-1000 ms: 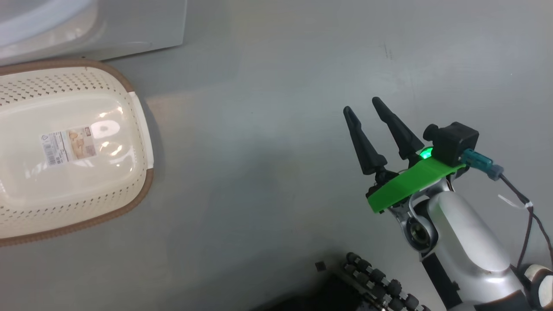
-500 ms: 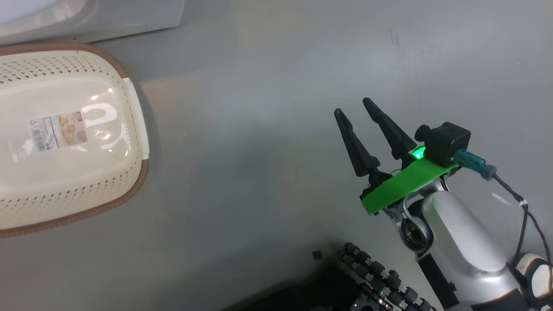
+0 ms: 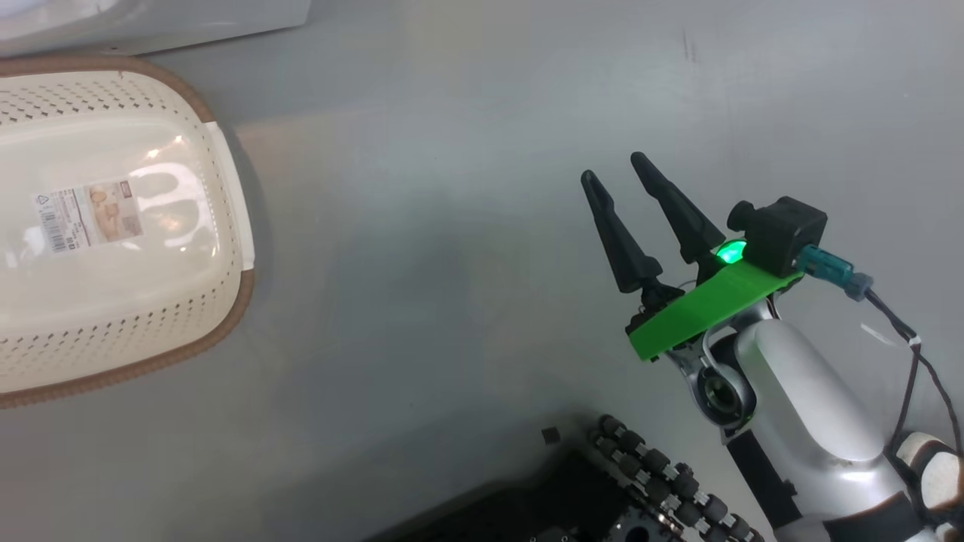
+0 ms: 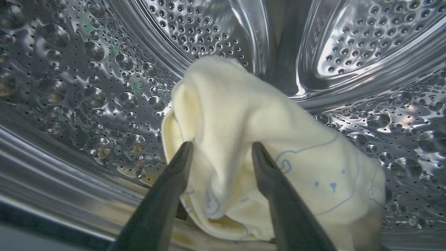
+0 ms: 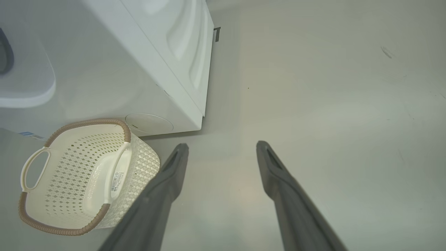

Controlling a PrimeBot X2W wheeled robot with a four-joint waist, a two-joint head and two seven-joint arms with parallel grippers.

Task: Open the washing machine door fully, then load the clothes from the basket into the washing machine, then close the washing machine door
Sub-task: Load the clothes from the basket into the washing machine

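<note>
Left wrist view: my left end effector (image 4: 222, 150) reaches inside the steel drum (image 4: 69, 69) of the washing machine, whose wall is dimpled and dotted with small holes. Its two dark fingers are spread apart. The clothes (image 4: 244, 122), a soft cream-yellow bundle with a faint blue bear outline, lie bunched between and just beyond the fingertips, on the drum's lower wall. I cannot tell whether either finger touches the cloth.

Head view, looking down: at the far left, a white corner of the washing machine (image 3: 151, 19) shows along the top edge. Just near of it, the basket (image 3: 113, 331) sits on the grey floor (image 3: 452, 226). It is cream-white with perforated walls and a brown rim, and a label sticker shows on its bare bottom. Well to the right, my right end effector (image 3: 613, 167) hangs over open floor, its fingers spread and gripping nothing. A green bracket (image 3: 700, 309) and a small black camera (image 3: 779, 233) sit on its wrist. The dark base (image 3: 640, 489) of my body shows at the bottom edge.

Right wrist view: the basket (image 5: 73, 181) is at the lower left, close beside the front corner of the washing machine (image 5: 122, 69). My right end effector (image 5: 222, 145) points at bare floor to the right of both, fingers wide apart.
</note>
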